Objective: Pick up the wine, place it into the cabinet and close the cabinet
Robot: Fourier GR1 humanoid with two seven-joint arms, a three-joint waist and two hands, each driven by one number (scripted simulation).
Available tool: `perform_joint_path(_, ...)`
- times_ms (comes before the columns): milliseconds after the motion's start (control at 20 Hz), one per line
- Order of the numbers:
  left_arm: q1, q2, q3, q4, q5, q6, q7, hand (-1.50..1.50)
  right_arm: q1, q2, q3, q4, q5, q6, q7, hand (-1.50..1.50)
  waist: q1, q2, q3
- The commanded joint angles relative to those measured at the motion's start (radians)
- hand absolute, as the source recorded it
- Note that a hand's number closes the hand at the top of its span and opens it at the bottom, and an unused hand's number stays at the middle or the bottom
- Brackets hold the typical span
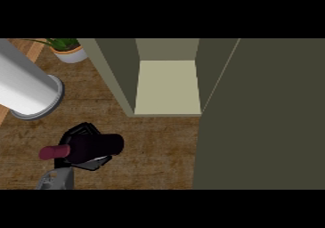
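Note:
The wine bottle (99,144) is dark with a red cap (55,152); it lies tilted above the wooden counter at the lower left, cap pointing left. My left hand (83,132) is curled round the bottle's body, and its grey forearm (57,180) comes in from the lower edge. The olive cabinet (112,71) stands up and to the right of the bottle with its pale inner shelf (168,87) bare. Its door (270,116) is swung wide open and fills the right side. My right hand does not show.
A large white cylinder on a grey round base (23,84) stands at the left, close to the bottle. A potted plant (69,52) sits at the back left. Brown counter top (158,147) lies between the bottle and the door.

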Motion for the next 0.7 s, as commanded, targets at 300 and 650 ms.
perform_joint_path(300, 0.061, -0.111, -0.115, -0.355, -0.042, 0.17, 0.279, 1.5, -0.021, -0.004, -0.021, -0.099, -0.077, -0.016, 0.101, -1.5, 0.009, 0.0, 0.0)
perform_joint_path(650, -0.039, -0.121, -0.282, -0.388, 0.0, 0.351, 0.461, 1.5, -0.035, 0.022, -0.002, -0.098, -0.047, -0.031, 0.112, -1.5, 0.002, 0.001, 0.0)
